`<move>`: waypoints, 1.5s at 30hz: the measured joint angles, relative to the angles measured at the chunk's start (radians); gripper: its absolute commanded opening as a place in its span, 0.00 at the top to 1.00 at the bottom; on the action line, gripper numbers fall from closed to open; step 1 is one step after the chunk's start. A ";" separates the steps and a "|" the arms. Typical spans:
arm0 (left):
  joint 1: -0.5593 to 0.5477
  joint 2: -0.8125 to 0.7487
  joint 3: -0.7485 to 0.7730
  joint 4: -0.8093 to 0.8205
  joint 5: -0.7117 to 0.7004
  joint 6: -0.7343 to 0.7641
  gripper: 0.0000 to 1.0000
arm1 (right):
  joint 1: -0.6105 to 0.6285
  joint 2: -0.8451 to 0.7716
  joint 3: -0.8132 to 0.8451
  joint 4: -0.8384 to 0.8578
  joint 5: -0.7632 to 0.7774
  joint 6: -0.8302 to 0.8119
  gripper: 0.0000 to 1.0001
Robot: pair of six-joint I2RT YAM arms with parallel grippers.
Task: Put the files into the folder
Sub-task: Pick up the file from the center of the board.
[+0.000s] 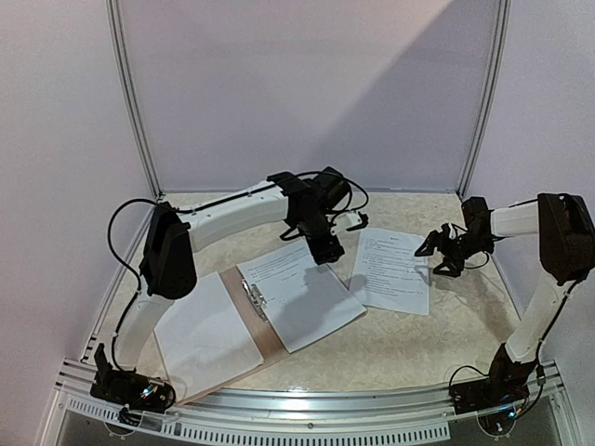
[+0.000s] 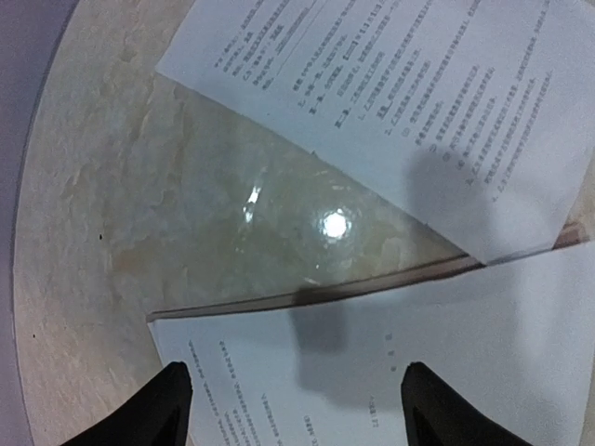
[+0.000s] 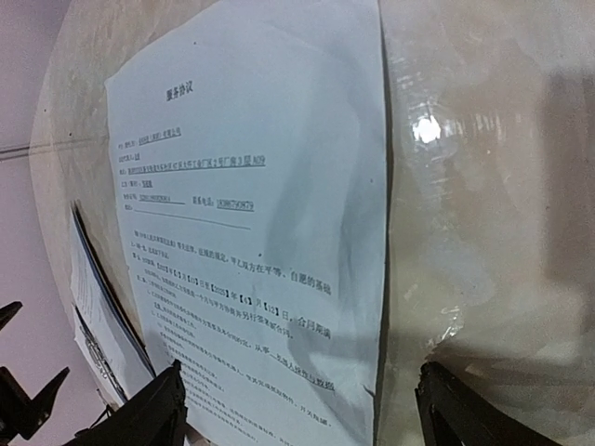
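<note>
A thin tan card folder [image 1: 246, 321] lies open on the glossy, marbled beige tabletop [image 1: 390, 344], a small metal clip [image 1: 254, 299] at its fold. The files [image 1: 302, 295] are flat white paper: a blank-faced sheet [image 1: 200, 339] covers the folder's left half, a printed sheet [image 1: 311, 307] lies skewed across its right half, and a third sheet [image 1: 395, 269] lies close beside it on the tabletop. Only the right wrist view shows that sheet's black text sharply. The left gripper [image 2: 293, 409] hangs over the skewed sheet, jaws spread wide, empty. The right gripper [image 3: 307, 409] hangs over the third sheet, jaws likewise spread, empty.
</note>
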 measured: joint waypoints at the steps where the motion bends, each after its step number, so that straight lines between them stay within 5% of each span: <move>1: -0.010 0.015 0.003 0.025 -0.009 -0.010 0.20 | -0.006 0.000 -0.004 0.005 -0.005 0.000 0.14; 18: -0.066 0.232 0.102 0.172 -0.015 -0.148 0.24 | -0.026 -0.009 -0.084 0.156 -0.089 0.033 0.17; 45: -0.067 0.249 0.111 0.172 0.017 -0.194 0.25 | -0.026 -0.033 -0.309 0.566 -0.300 0.303 0.23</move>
